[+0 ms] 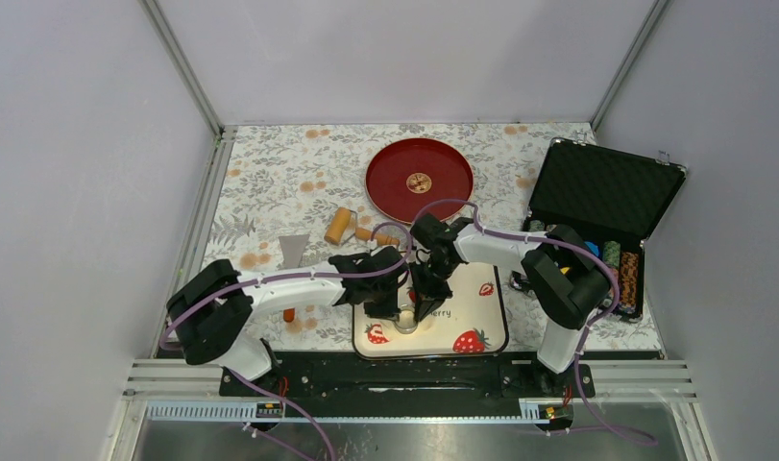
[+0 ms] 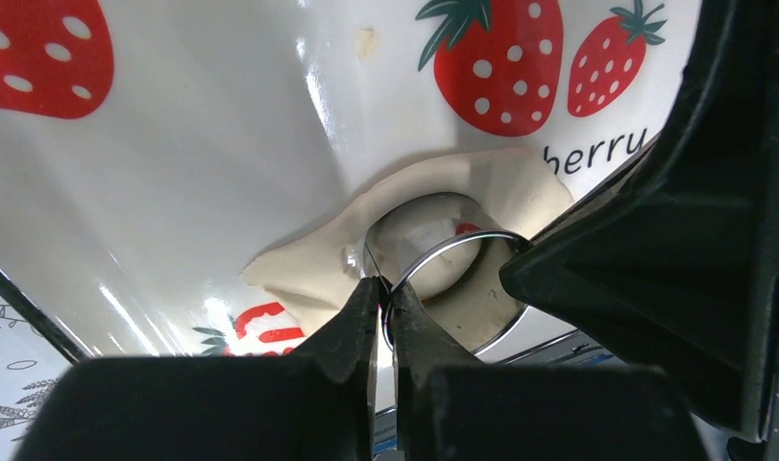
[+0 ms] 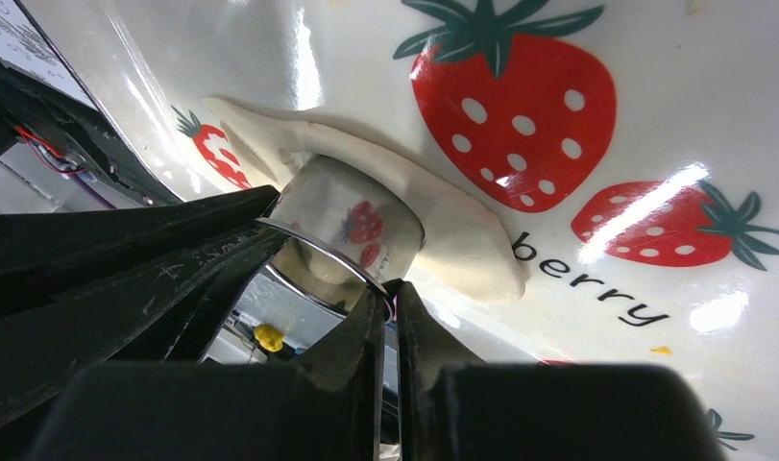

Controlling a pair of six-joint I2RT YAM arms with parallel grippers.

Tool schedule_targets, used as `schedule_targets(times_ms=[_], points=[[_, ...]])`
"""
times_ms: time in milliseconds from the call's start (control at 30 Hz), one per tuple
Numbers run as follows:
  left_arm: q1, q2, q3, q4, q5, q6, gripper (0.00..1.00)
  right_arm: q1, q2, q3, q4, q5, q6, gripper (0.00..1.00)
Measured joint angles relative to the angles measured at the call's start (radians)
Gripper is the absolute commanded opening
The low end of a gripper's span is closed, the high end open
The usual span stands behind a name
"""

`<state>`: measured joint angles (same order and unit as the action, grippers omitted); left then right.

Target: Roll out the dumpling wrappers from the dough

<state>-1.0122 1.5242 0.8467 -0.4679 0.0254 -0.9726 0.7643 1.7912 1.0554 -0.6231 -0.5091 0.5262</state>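
Observation:
A flattened, ragged off-white dough patch (image 2: 308,259) lies on the strawberry-print mat (image 1: 483,309). A small metal ring cutter (image 1: 405,318) stands on the dough. My left gripper (image 2: 388,293) is shut on the ring's near rim. My right gripper (image 3: 390,300) is shut on the rim from the other side. Both grippers (image 1: 390,309) (image 1: 426,303) meet over the ring at the mat's front left. Dough (image 3: 452,226) spreads out past the ring's wall (image 3: 352,221). Dough also shows inside the ring (image 2: 428,254). No separate round wrapper is in view.
A red plate (image 1: 419,180) with a gold centre sits at the back. A tan wooden roller (image 1: 339,227) lies left of it. An open black case (image 1: 596,206) with chips stands at the right. A grey scraper (image 1: 292,250) and a small orange item (image 1: 288,314) lie left of the mat.

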Motion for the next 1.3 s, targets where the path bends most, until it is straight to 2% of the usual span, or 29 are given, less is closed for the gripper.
schedule_targets(times_ms=[400,467,567,633,933,1100,1167,1300], points=[[0.000,-0.019,-0.035,0.042,0.009,-0.001,0.00,-0.013,0.003,-0.021,0.024,-0.034,-0.013,0.00],[0.000,-0.021,-0.036,0.044,0.009,-0.001,0.00,-0.014,-0.001,-0.027,0.032,-0.036,-0.013,0.05],[0.000,-0.024,-0.036,0.043,0.008,-0.001,0.17,-0.014,-0.005,-0.028,0.034,-0.035,-0.013,0.20],[0.000,-0.026,-0.036,0.042,0.005,-0.003,0.24,-0.014,-0.005,-0.027,0.031,-0.034,-0.014,0.30],[0.000,-0.040,0.051,-0.069,-0.053,0.009,0.40,0.002,-0.016,0.033,-0.076,0.036,-0.036,0.62],[0.005,-0.112,0.093,-0.092,-0.084,0.029,0.54,0.002,-0.075,0.105,-0.159,0.082,-0.055,0.74],[0.014,-0.151,0.086,-0.095,-0.085,0.033,0.55,0.002,-0.103,0.111,-0.181,0.090,-0.061,0.76],[0.050,-0.259,-0.013,0.009,-0.045,0.013,0.58,0.000,-0.150,0.112,-0.203,0.105,-0.062,0.78]])
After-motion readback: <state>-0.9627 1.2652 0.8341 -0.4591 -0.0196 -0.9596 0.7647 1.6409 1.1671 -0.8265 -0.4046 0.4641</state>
